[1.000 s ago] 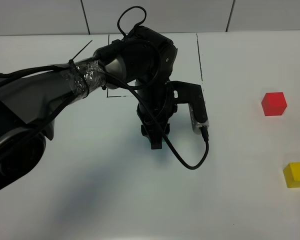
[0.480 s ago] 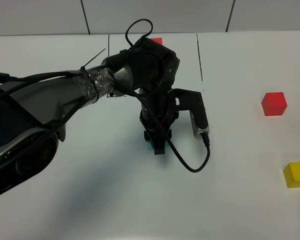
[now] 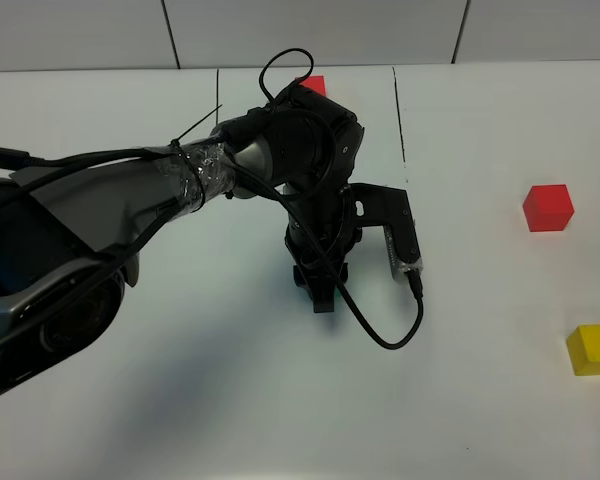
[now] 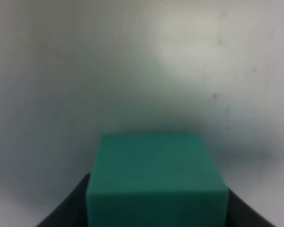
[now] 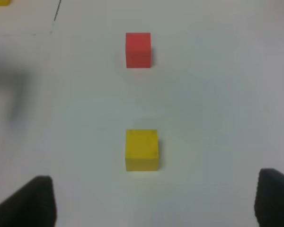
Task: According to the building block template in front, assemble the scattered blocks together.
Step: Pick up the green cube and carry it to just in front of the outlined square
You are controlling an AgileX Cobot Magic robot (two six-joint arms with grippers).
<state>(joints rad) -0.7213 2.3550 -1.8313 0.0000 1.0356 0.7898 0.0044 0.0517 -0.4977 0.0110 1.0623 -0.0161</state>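
Since your left arm (image 3: 130, 190) comes in from the left edge and reaches mid-table, its wrist is bent so the left gripper (image 3: 320, 296) points straight down at the table (image 3: 460, 420). Its jaws are clamped tight on the teal cube (image 4: 156, 179), which sits square between them, so no long axis really. Behind the wrist, the template (image 3: 313, 84) shows just a red corner inside its black outline (image 3: 399, 115). Further right, the red cube (image 3: 548, 207) and yellow cube (image 3: 592, 349) sit well apart. Your right gripper (image 5: 156, 203) hangs wide open, holding nothing, lined up with both.
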